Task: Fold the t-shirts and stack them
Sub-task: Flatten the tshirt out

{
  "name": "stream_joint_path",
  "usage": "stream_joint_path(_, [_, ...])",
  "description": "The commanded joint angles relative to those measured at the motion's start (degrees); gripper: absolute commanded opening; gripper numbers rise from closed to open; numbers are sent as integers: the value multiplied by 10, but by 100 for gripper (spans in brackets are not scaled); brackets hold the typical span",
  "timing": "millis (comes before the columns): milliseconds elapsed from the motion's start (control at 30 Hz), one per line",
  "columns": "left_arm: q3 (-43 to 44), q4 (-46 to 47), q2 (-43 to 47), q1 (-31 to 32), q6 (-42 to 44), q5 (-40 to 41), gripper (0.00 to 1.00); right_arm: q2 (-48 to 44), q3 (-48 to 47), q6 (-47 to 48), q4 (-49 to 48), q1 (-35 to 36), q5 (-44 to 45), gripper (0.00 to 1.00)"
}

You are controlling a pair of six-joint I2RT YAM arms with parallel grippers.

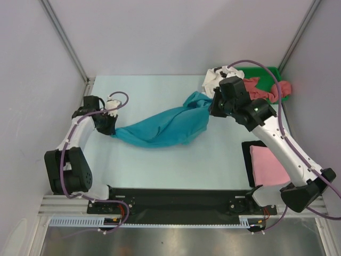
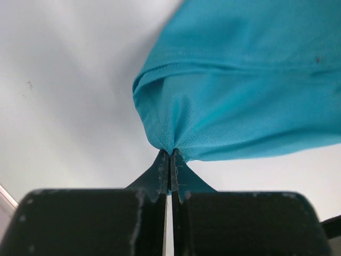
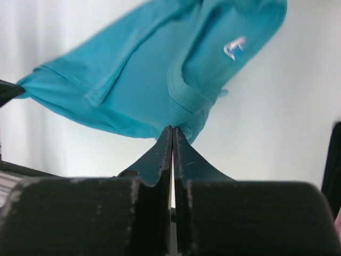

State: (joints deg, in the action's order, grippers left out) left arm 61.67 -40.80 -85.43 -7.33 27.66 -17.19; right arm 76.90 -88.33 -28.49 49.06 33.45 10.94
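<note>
The teal-blue t-shirt (image 1: 162, 126) hangs stretched between my two grippers above the table. My left gripper (image 1: 110, 129) is shut on its left end; the pinch shows in the left wrist view (image 2: 170, 152), cloth (image 2: 240, 96) bunching out from the tips. My right gripper (image 1: 213, 106) is shut on its right end, seen in the right wrist view (image 3: 172, 129), the shirt (image 3: 144, 85) with a small white logo beyond. A white t-shirt (image 1: 218, 79) and a dusty-red t-shirt (image 1: 266, 88) lie heaped at the back right. A light pink t-shirt (image 1: 268, 164) lies folded at the front right.
A green plastic tray (image 1: 274, 72) sits in the back right corner under the heaped shirts. A black mat (image 1: 249, 152) lies under the pink shirt. Grey walls enclose the table on left, back and right.
</note>
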Motion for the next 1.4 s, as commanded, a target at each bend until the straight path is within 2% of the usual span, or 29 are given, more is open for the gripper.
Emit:
stream_joint_path(0, [8, -24, 28, -3, 26, -12, 0, 34, -32, -9, 56, 2, -14, 0])
stream_joint_path(67, [12, -22, 22, -3, 25, -12, 0, 64, -41, 7, 38, -1, -23, 0])
stream_joint_path(267, [21, -24, -17, -3, 7, -28, 0, 254, -92, 35, -93, -55, -53, 0])
stream_joint_path(300, [21, -23, -20, -3, 6, -28, 0, 278, -108, 35, -101, -64, -58, 3])
stream_joint_path(367, [22, -24, -31, -3, 4, -29, 0, 358, -183, 34, -93, -88, -69, 12])
stream_joint_path(400, [22, -24, -33, -3, 1, -28, 0, 386, -216, 36, -79, -94, -65, 33])
stream_joint_path(467, [19, -25, -33, -3, 1, -30, 0, 436, -287, 54, -26, -104, -48, 45])
stream_joint_path(500, [16, -24, -30, -4, 0, -31, 0, 439, -293, 62, -13, -104, -39, 52])
stream_joint_path(567, [8, -24, -24, -3, 3, -30, 0, 403, -269, 84, -11, -103, -21, 56])
stream_joint_path(700, [-3, -20, -10, -3, 6, -28, 0, 266, -77, 79, -77, -107, -24, 61])
stream_joint_path(733, [-5, -22, -8, -3, 5, -28, 0, 242, 5, 71, -87, -107, -27, 62])
stream_joint_path(800, [-8, -23, -4, -3, 5, -29, 0, 178, 81, 56, -120, -107, -41, 67])
stream_joint_path(833, [-11, -23, 1, -3, 6, -29, 0, 163, 140, 52, -130, -105, -49, 68])
stream_joint_path(967, [-14, -29, 12, -3, 6, -35, 0, 131, 255, 47, -189, -100, -104, 66])
stream_joint_path(1100, [-15, -33, 19, -3, 10, -31, 0, 158, 282, 46, -203, -95, -123, 63])
stream_joint_path(1267, [-16, -38, 25, -3, 12, -30, 0, 197, 274, 49, -198, -66, -92, 62])
stream_joint_path(1300, [-16, -39, 27, -4, 12, -29, 0, 201, 277, 50, -201, -64, -94, 59])
stream_joint_path(1367, [-17, -39, 30, -3, 11, -29, 0, 215, 280, 45, -209, -66, -104, 42])
